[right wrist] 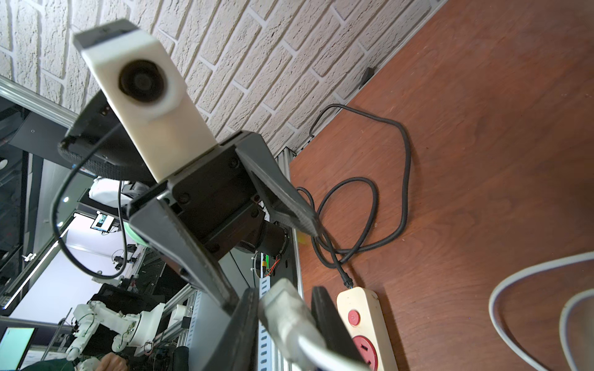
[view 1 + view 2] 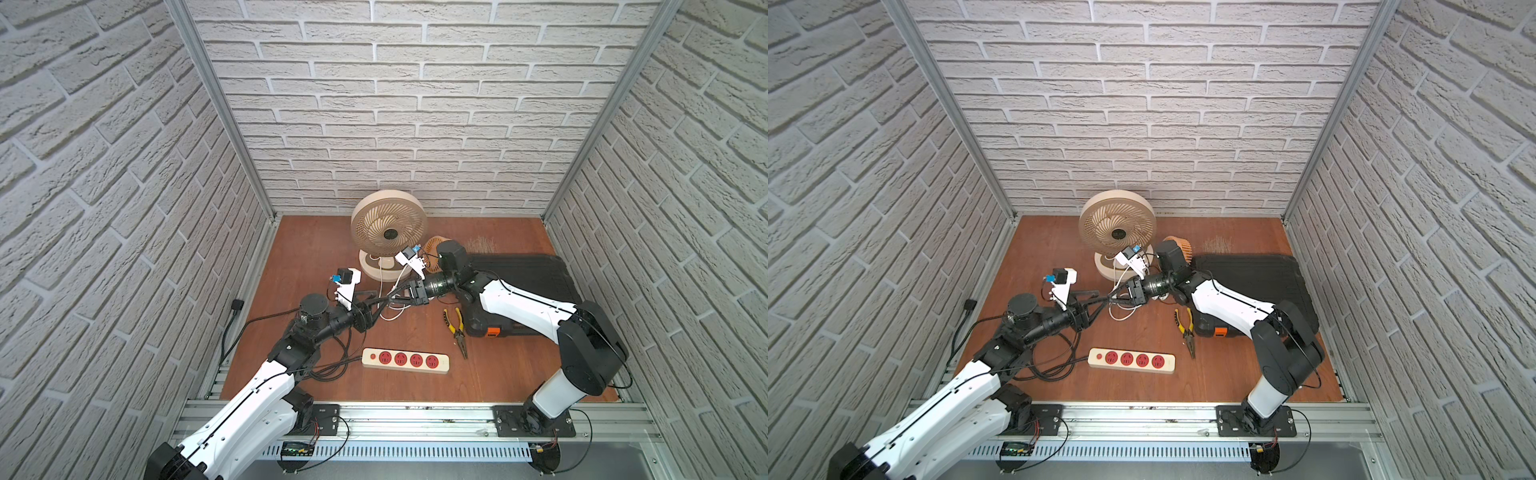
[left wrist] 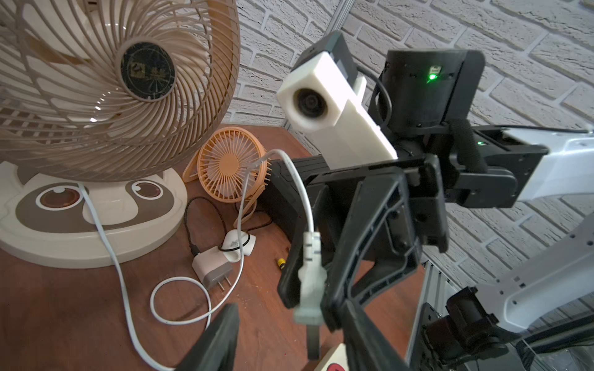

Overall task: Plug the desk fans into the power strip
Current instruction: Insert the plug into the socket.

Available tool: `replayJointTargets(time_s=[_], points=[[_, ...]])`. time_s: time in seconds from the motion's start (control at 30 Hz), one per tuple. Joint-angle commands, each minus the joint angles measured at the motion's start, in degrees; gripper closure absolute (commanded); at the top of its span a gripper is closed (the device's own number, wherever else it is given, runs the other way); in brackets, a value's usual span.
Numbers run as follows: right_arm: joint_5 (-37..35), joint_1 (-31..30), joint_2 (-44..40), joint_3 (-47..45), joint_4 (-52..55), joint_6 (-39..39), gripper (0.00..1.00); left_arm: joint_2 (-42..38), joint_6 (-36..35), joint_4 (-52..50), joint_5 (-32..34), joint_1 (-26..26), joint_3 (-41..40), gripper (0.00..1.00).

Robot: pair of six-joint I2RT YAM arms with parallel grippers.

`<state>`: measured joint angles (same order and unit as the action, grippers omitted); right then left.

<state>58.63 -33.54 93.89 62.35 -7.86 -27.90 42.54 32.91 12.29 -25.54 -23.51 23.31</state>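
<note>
Brown wood makes the table (image 2: 498,374). The power strip (image 2: 405,360) lies flat on it near the front edge, between the two arms. It is cream with four red sockets in a row. Its small red button (image 1: 353,317) has a white on-off sign, and a black cord (image 1: 403,180) leaves that end. Yellow pliers (image 2: 456,328) lie near the other end.

The desk fan (image 2: 388,228) stands at the back wall. A dark round badge (image 3: 148,71) in its middle has marks too blurry to read. Its base has two cartoon eyes.

The right gripper (image 1: 284,321) pinches the fan's white plug (image 3: 310,279) tight and holds it up in the air. The plug is not yet in the strip. The left gripper (image 1: 271,266) faces it with its fingers spread apart, holding nothing.

A small orange fan (image 3: 229,163) and a white charger (image 3: 210,268) sit beside the big fan.
</note>
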Motion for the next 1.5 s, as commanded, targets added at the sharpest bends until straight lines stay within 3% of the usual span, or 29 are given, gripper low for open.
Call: replayJointTargets(time_s=[0.0, 0.13, 0.23, 0.37, 0.5, 0.67, 1.07, 1.17, 1.47], points=[[-1.2, 0.2, -1.9, 0.7, -2.6, -2.7, 0.97, -0.8, 0.8, 1.9, 0.2, -0.4, -1.0, 0.42], [-2.4, 0.2, -2.1, 0.7, -4.1, -4.7, 0.97, 0.8, 1.4, 3.5, -1.1, -0.3, -1.2, 0.42], [-2.8, 0.2, -2.0, 0.9, -4.1, -5.4, 0.97, 2.2, 2.3, 5.8, -2.6, -0.4, -1.3, 0.49], [-3.3, 0.2, -2.0, 1.0, -3.7, -5.6, 0.97, 4.2, 2.8, 6.6, -3.9, -0.4, -0.5, 0.69], [-4.0, 0.2, -2.0, 1.3, -3.8, -6.0, 0.97, 5.9, 3.1, 7.2, -5.4, -0.7, 0.2, 0.76], [-3.6, 0.2, -2.0, 1.1, -4.8, -6.3, 0.96, 6.1, 3.0, 7.0, -5.2, -1.0, 0.7, 1.0], [3.6, 1.5, -2.9, 1.4, -4.2, -2.9, 0.5, 5.5, 3.5, 9.3, -6.5, -1.0, 0.3, 1.0], [6.0, 2.3, -2.9, 1.5, -4.4, -2.7, 0.5, 5.4, 4.2, 10.2, -7.5, -1.0, 0.4, 1.0], [12.9, 4.4, -2.9, 0.8, -7.5, -3.7, 0.62, 7.2, 7.2, 13.0, -11.6, -1.0, 1.2, 1.0]])
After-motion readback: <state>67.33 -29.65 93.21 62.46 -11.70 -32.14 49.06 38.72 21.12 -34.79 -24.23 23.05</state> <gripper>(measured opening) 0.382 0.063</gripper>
